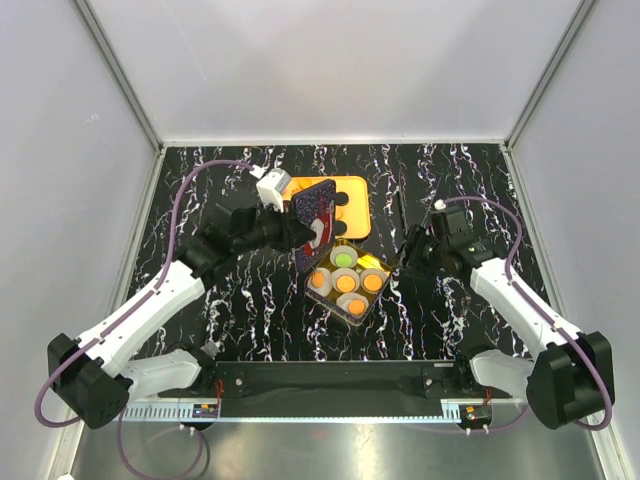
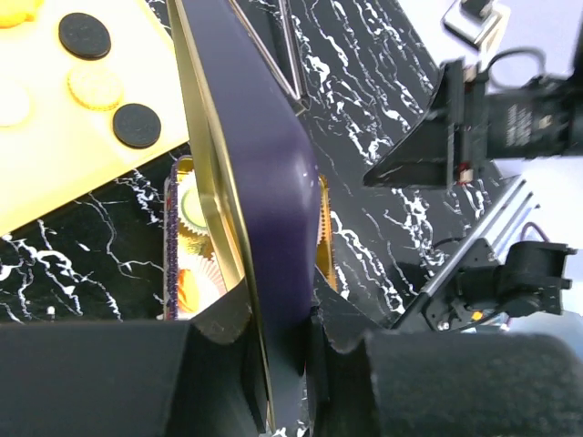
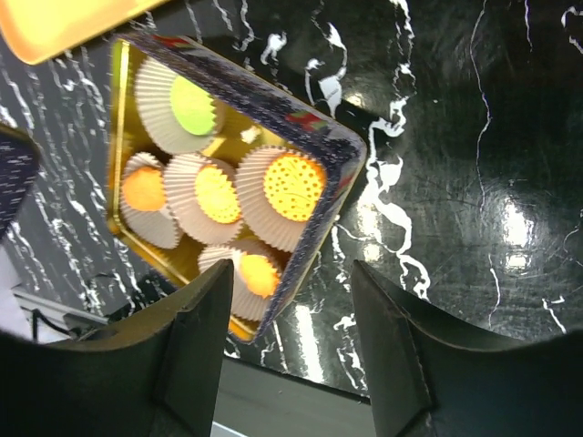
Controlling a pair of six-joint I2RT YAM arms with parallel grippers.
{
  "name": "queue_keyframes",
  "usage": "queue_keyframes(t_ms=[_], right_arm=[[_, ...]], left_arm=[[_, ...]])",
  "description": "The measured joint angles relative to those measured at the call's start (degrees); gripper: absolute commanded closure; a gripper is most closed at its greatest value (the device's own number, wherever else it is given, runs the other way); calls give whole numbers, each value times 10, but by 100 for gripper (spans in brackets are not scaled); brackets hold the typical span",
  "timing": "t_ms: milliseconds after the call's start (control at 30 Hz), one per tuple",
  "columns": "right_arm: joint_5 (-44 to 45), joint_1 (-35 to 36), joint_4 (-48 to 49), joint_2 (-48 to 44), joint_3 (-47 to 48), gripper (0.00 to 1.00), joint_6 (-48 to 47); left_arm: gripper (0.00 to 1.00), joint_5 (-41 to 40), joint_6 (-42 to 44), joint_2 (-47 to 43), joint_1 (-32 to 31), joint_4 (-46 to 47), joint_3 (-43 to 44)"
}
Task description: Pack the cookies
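Note:
An open tin point(image 1: 357, 314) with a gold inside holds several white paper cups, each with a cookie: one green point(image 1: 344, 260), the others orange point(image 1: 346, 283). My left gripper point(image 1: 298, 232) is shut on the tin's purple lid point(image 1: 318, 212) and holds it on edge over the tin's far left side. In the left wrist view the lid point(image 2: 264, 173) is clamped between my fingers point(image 2: 219, 346). My right gripper point(image 1: 405, 258) is open and empty just right of the tin. In the right wrist view it point(image 3: 291, 273) hovers over the tin's corner point(image 3: 344, 159) and the cookies point(image 3: 293, 186).
The orange tray point(image 1: 355, 190) lies behind the tin, with two black cookies point(image 2: 137, 125) and a pale orange one point(image 2: 95, 86) on it. The table point(image 1: 240, 300) is black marble with white walls on three sides.

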Motion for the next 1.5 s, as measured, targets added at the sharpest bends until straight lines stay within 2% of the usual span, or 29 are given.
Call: queue_keyframes(t_ms=[400, 633, 833, 1033, 1167, 1233, 1267, 1367, 1500], right_arm=[[19, 8, 61, 69, -26, 44, -6], [20, 13, 71, 117, -22, 51, -24], [30, 14, 78, 143, -12, 64, -42], [29, 15, 84, 190, 37, 78, -72], [27, 15, 84, 226, 75, 84, -97], [25, 15, 84, 240, 90, 85, -109], [24, 15, 84, 246, 96, 91, -115], [24, 15, 75, 263, 119, 99, -137], [18, 15, 76, 295, 152, 100, -164]], left_arm=[[100, 31, -22, 7, 21, 3, 0], [100, 51, -30, 7, 37, 3, 0], [100, 76, -43, 7, 54, 4, 0], [100, 96, -54, 7, 64, 8, -2], [100, 106, -63, 6, 67, 14, -12], [100, 111, -67, 5, 68, 17, -21], [100, 113, -70, 4, 69, 17, -24], [100, 121, -80, 1, 72, 27, -38], [100, 134, -94, -2, 74, 47, -59]])
